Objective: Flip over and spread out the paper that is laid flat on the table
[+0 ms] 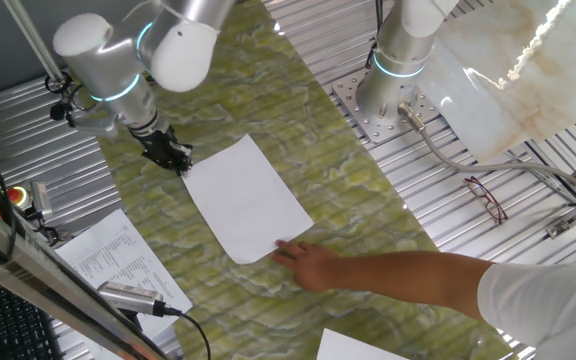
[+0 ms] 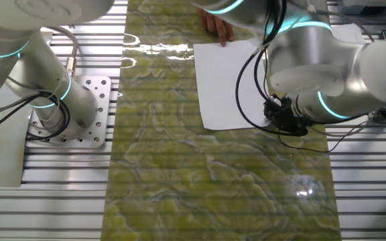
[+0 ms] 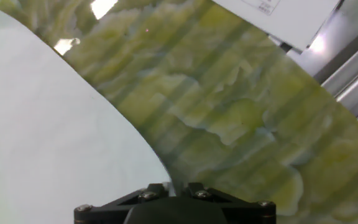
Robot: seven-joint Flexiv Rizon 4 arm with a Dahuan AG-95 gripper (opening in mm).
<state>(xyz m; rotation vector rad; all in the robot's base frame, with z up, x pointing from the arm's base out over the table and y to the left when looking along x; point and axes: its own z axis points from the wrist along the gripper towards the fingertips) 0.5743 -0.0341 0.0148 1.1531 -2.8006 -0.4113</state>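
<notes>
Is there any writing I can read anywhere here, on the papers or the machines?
None is legible.
Printed white sheet beside the green-yellow marbled table: lines of text, too small to read.
Printed white sheet's corner in the hand view: a few characters, blurred.
Blank white rectangular paper: no print visible.
Silver robot arm: no label visible.

printed sheet (image 1: 108, 258), lines of text too small to read

Fixed views high, opposite sides, sharing paper (image 1: 248, 198) on table (image 1: 358, 200); hand view close above its edge.
</notes>
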